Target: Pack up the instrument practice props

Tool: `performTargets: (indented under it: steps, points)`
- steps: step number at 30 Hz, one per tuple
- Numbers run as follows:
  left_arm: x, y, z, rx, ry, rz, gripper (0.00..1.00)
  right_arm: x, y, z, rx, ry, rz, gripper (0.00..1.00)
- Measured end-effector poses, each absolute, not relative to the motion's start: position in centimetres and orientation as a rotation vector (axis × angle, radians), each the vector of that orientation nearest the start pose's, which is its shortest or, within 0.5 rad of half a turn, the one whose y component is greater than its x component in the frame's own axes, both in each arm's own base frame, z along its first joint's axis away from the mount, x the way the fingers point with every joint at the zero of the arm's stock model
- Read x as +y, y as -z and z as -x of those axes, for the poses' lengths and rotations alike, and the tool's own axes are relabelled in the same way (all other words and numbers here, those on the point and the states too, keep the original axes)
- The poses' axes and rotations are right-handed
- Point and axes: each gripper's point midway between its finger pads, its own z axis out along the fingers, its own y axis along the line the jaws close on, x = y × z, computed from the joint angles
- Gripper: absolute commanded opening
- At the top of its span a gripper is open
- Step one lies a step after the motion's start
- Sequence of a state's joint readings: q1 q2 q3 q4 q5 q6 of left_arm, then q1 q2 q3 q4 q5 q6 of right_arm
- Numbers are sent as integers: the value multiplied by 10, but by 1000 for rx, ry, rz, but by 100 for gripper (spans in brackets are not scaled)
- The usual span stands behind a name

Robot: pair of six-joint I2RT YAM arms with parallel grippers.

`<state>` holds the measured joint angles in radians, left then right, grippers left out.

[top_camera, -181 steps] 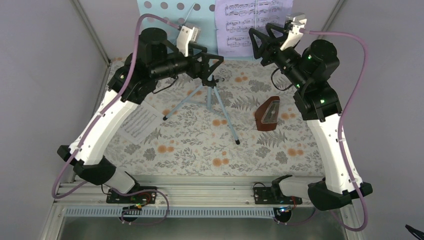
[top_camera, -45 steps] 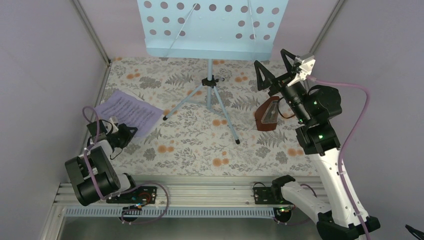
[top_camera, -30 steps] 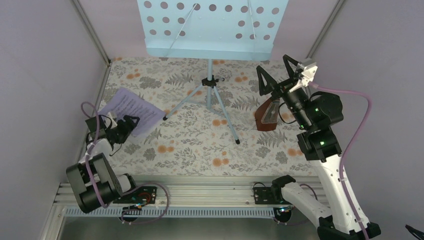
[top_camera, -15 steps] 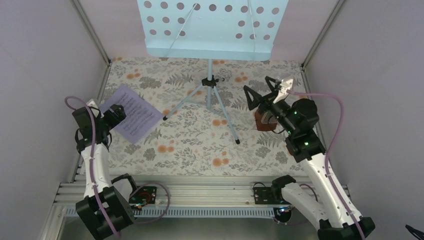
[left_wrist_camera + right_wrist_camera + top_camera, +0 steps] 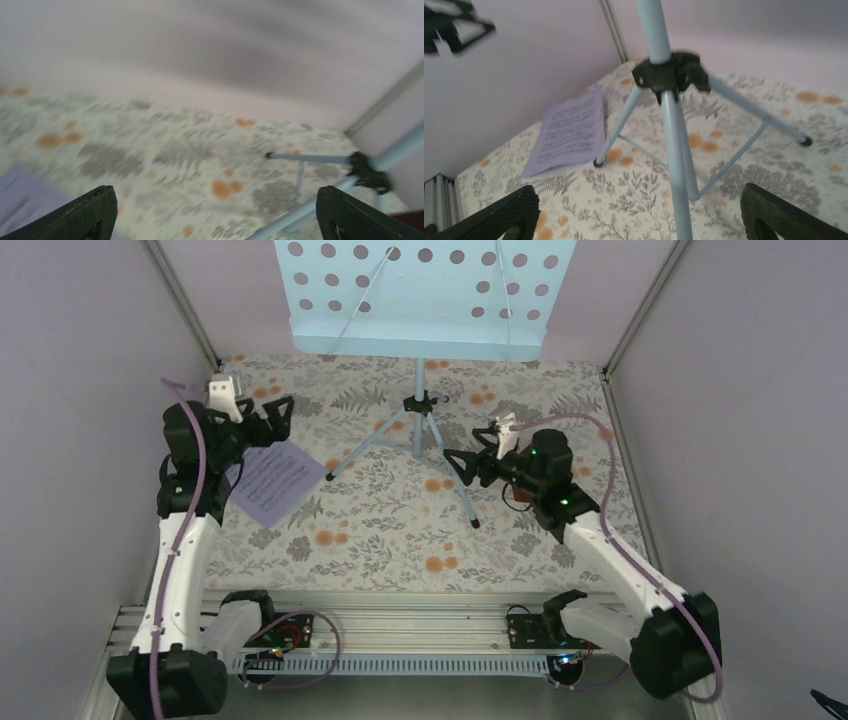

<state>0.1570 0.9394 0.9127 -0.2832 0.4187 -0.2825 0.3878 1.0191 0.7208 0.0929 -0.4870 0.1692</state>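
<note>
Music stand: tripod hub at 10 o'clock of right gripper, near, apart.
Right gripper: jaws wide, empty.
Left gripper: jaws wide, empty.
Sheet music: 6 o'clock of left gripper.

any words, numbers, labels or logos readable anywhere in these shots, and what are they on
Nothing can be read as text in any view.
sheet-music page: printed lines of staves and notes; any title or words are too small and blurred to read, in the right wrist view too.
music stand plate: only round holes, no label or brand showing.

Left pincer, right pincer agape.
</note>
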Motion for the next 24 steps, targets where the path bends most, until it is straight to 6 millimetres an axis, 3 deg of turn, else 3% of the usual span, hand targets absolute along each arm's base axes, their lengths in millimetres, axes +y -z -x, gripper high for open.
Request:
performTargets:
  steps: [2, 5, 9, 12, 18, 22, 24]
  points:
    - [-44, -338, -341, 1810, 517, 12, 98, 218, -256, -304, 1784, -826, 578, 91]
    - [-57, -358, -353, 1769, 519, -59, 99, 230, -229, -319, 1834, -790, 608, 82]
    - [-53, -342, -368, 1790, 464, -74, 99, 242, -198, -341, 1897, -715, 648, 72]
    - [-49, -328, -370, 1809, 428, -75, 99, 249, -189, -353, 1909, -687, 675, 61]
    - [-46, -312, -379, 1850, 411, -67, 99, 263, -196, -371, 1869, -682, 721, 40]
    - [-46, -312, -379, 1848, 409, -69, 99, 270, -192, -376, 1860, -677, 738, 7]
    - [-46, -312, -379, 1848, 409, -69, 99, 272, -190, -376, 1867, -678, 728, 4]
